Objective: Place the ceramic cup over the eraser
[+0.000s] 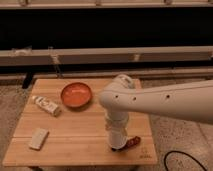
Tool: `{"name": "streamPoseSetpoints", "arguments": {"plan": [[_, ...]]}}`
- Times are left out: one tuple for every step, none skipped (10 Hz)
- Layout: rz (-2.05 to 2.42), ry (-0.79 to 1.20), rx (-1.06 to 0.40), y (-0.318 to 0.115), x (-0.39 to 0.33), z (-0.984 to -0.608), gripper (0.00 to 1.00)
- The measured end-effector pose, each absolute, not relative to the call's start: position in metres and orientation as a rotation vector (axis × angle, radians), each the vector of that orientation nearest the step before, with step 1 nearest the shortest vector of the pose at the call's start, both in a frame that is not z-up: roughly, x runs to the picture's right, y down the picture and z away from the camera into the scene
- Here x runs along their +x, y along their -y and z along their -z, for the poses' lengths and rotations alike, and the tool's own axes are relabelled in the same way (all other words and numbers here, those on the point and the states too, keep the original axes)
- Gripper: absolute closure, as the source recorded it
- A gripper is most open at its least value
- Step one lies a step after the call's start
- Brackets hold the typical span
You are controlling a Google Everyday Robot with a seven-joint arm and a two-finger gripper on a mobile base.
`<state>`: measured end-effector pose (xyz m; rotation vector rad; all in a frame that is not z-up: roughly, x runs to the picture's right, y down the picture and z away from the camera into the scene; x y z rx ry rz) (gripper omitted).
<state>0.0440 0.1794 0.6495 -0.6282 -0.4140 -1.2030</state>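
The eraser [38,138] is a pale flat block lying on the wooden table [80,125] near its front left corner. My arm reaches in from the right and bends down over the front right part of the table. My gripper [117,131] points straight down there, mostly covered by the wrist. A small white tapered shape [117,139] with a dark lower end sits right under the wrist, close to the tabletop; it looks like the ceramic cup, mouth down. It is far to the right of the eraser.
An orange-red bowl [76,94] stands at the back middle of the table. A white tube-like pack [46,105] lies at the left. A small red object [132,143] lies just right of the gripper. A dark cable [182,161] loops on the floor at the right.
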Motion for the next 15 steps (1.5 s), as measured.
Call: {"name": "streamPoseSetpoints", "arguments": {"plan": [[1.202,0.413,-0.626,-0.1804,0.0437,-0.6516,0.3],[1.202,0.411,-0.624,-0.181,0.0438,-0.6529,0.2],[1.201,0.411,-0.624,-0.1811,0.0437,-0.6534,0.13],[1.2,0.409,-0.623,-0.1812,0.0439,-0.654,0.03],[1.2,0.409,-0.622,-0.1813,0.0438,-0.6542,0.02],[1.201,0.409,-0.62,-0.1811,0.0437,-0.6545,0.02],[1.201,0.408,-0.62,-0.1815,0.0438,-0.6553,0.02],[1.201,0.408,-0.618,-0.1812,0.0435,-0.6556,0.02],[1.201,0.408,-0.618,-0.1811,0.0438,-0.6556,0.02],[1.201,0.406,-0.616,-0.1815,0.0442,-0.656,0.02],[1.201,0.403,-0.617,-0.185,0.0475,-0.6577,0.02],[1.201,0.401,-0.617,-0.1875,0.0489,-0.6594,0.02],[1.207,0.402,-0.614,-0.1873,0.046,-0.6602,0.02],[1.21,0.402,-0.608,-0.1853,0.0443,-0.6596,0.02],[1.212,0.399,-0.611,-0.1862,0.0473,-0.6593,0.02]]}}
